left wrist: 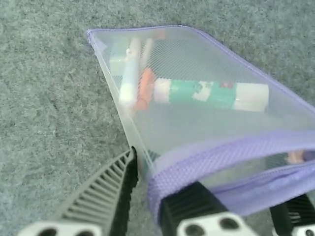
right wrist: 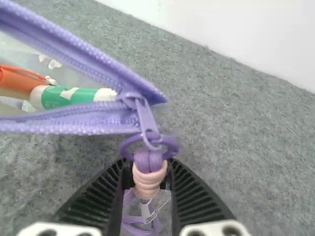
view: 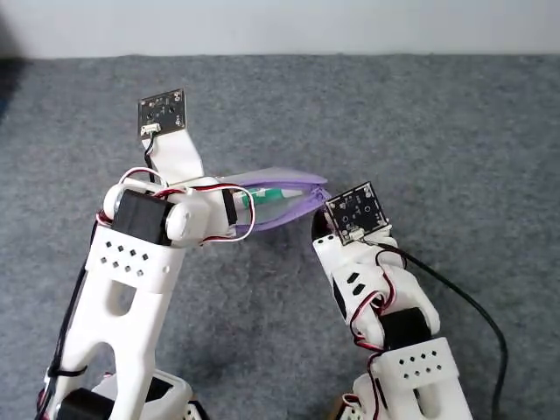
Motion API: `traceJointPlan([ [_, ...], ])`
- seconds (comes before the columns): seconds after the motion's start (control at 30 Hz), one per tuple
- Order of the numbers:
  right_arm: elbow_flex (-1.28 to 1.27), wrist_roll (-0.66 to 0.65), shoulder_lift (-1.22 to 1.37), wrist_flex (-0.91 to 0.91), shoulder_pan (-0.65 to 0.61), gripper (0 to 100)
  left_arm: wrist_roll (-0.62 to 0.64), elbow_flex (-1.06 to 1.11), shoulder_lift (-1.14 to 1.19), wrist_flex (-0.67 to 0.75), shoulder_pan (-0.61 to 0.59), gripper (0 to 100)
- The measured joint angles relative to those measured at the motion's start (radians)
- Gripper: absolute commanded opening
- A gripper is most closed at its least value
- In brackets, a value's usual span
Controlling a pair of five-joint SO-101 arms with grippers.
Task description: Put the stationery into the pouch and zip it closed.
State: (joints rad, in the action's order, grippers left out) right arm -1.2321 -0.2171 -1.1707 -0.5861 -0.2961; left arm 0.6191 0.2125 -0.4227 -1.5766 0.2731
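A see-through pouch [view: 289, 185] with a purple zipper is held up above mid-table, between both arms. Inside it are a green-and-white glue stick [left wrist: 211, 94], an orange pen [left wrist: 145, 88] and a white pen [left wrist: 130, 78]. My left gripper [left wrist: 145, 177] is shut on the pouch's corner next to the zipper band; in the high view the left gripper [view: 236, 210] sits at the pouch's left end. At the pouch's right end my right gripper [right wrist: 146, 169] is shut on the purple zipper pull [right wrist: 146, 146] with its pink bead. The slider [right wrist: 140, 110] is at that end, and the two zipper bands spread apart behind it.
Grey carpet [view: 455, 131] covers the whole table, with a white wall along the far edge. A black cable [view: 472, 306] runs beside the right arm. Open carpet lies on every side of the pouch.
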Motion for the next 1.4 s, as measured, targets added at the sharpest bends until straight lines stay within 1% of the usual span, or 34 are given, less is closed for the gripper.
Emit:
traceJointPlan([
  [0.1,0.055,0.0,0.0,-0.064,0.043,0.8,0.0,0.003,0.0,0.002,0.0,1],
  [0.23,0.13,0.0,0.0,-0.135,0.058,0.7,0.0,0.003,0.0,0.002,0.0,1],
  [0.43,0.219,0.0,0.0,-0.163,0.064,0.7,0.0,0.005,0.0,0.002,0.0,1],
  [0.5,0.247,-0.002,0.002,-0.163,0.066,0.7,-0.02,0.005,0.0,-0.006,0.002,2],
  [0.6,0.285,-0.002,0.002,-0.163,0.066,0.7,-0.051,-0.021,0.0,-0.048,0.012,7],
  [0.7,0.304,-0.002,0.002,-0.163,0.066,0.7,-0.052,-0.072,0.002,-0.141,0.046,15],
  [0.8,0.305,-0.002,0.002,-0.158,0.071,0.7,-0.051,-0.084,-0.003,-0.153,0.081,26],
  [0.87,0.305,-0.002,0.002,-0.132,0.072,0.7,-0.048,-0.084,-0.032,-0.158,0.103,33],
  [0.93,0.305,-0.002,0.011,-0.097,0.074,0.7,-0.043,-0.084,-0.083,-0.158,0.126,39],
  [0.97,0.308,-0.002,0.023,-0.08,0.074,0.7,-0.037,-0.084,-0.11,-0.158,0.137,41],
  [1.1,0.31,-0.002,0.086,0.025,0.097,0.7,0.014,-0.092,-0.215,-0.158,0.147,41],
  [1.2,0.325,-0.002,0.13,0.081,0.112,0.7,0.046,-0.15,-0.298,-0.157,0.1,41],
  [1.4,0.468,-0.002,0.232,0.107,0.117,0.7,0.041,-0.236,-0.374,-0.153,-0.112,41],
])
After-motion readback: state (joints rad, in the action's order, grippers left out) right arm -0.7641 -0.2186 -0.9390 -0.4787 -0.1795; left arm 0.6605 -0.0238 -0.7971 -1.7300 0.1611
